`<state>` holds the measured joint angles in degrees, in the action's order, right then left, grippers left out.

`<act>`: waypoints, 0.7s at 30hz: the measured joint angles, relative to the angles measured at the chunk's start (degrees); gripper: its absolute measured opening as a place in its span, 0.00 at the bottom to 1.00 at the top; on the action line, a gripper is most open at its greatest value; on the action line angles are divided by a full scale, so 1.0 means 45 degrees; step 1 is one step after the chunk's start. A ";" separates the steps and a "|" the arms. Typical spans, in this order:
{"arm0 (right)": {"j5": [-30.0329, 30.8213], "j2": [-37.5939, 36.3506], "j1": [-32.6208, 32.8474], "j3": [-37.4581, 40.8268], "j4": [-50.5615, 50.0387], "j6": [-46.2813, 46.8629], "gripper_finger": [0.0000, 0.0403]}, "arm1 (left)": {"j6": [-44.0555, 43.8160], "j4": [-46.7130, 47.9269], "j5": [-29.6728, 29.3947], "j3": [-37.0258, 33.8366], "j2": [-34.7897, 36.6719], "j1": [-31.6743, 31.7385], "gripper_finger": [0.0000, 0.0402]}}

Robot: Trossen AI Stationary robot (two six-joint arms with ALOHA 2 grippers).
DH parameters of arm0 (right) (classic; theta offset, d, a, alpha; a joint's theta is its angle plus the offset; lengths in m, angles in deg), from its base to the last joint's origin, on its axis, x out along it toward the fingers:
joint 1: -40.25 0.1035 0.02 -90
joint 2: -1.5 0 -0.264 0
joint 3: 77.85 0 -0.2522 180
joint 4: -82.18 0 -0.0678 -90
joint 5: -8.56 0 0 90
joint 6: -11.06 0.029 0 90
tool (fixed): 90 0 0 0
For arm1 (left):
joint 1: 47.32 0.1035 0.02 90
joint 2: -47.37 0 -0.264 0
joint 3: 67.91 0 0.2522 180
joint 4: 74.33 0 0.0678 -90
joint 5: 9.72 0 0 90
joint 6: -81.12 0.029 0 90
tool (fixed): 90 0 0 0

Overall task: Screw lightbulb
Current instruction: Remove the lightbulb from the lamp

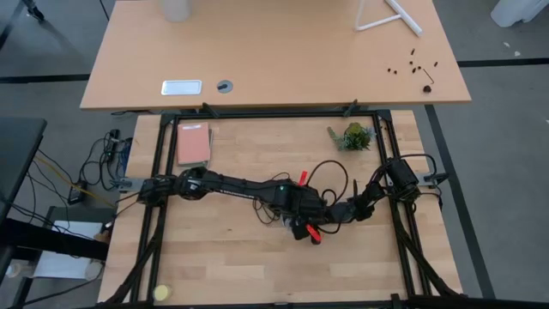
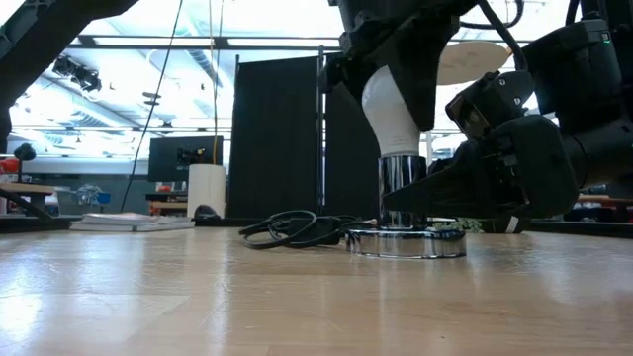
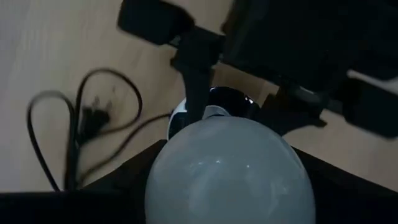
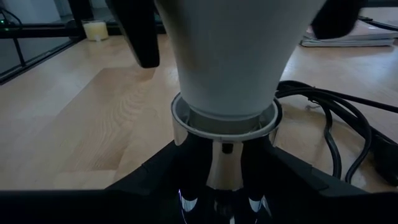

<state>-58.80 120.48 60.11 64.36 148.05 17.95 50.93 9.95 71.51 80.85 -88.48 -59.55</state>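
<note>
At the socket [image 2: 407, 213], which stands on its round base near the middle of the table [image 1: 257, 275], the lightbulb [image 2: 393, 114] sits upright with its base entered in the chrome collar. Seating appears begun; whether the thread is fully home cannot be told, and some turning probably remains.

The left gripper [image 2: 391, 44] comes down over the bulb from above, its fingers partly spread around the white glass. The right gripper [image 2: 450, 193] is closed on the socket's stem from the side, steadying it.

The low view shows only part of the bulb's profile above the collar. The right wrist view shows the rim where glass meets collar, with a narrow band visible. The left wrist view shows the dome from above and the black cord [image 3: 74, 130] lying beside the socket. The high view hides the bulb under the arms.
</note>
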 joint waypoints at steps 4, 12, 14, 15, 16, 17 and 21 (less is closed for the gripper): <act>0.0000 0.0000 0.0001 0.0005 -0.0004 -0.0029 0.49 | -0.1319 -0.0004 -0.0130 0.0000 -0.0005 -0.0049 0.68; -0.0009 -0.0005 0.0005 0.0005 -0.0011 -0.0040 0.49 | 0.1858 -0.0096 0.0072 0.0000 0.0000 -0.0088 0.77; -0.0004 -0.0005 0.0002 0.0005 -0.0010 0.0000 0.49 | 0.3143 -0.0031 -0.0046 0.0000 -0.0005 -0.0088 0.81; 0.0000 -0.0005 0.0000 0.0005 -0.0010 0.0011 0.49 | 0.3742 -0.0036 -0.0203 -0.0001 -0.0005 -0.0099 0.84; 0.0005 -0.0005 0.0000 0.0005 -0.0014 0.0024 0.49 | 0.4359 -0.0074 -0.0390 -0.0003 -0.0005 -0.0108 0.86; 0.0005 -0.0001 -0.0004 0.0005 -0.0010 0.0045 0.49 | 0.4960 -0.0135 -0.0552 0.0000 -0.0005 -0.0112 0.88; 0.0007 -0.0003 -0.0005 0.0005 -0.0015 0.0045 0.49 | 0.8114 -0.0125 -0.0914 0.0000 -0.0004 -0.0108 0.94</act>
<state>-58.78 120.47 60.08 64.38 147.99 18.15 87.44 9.39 67.40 80.85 -88.50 -60.03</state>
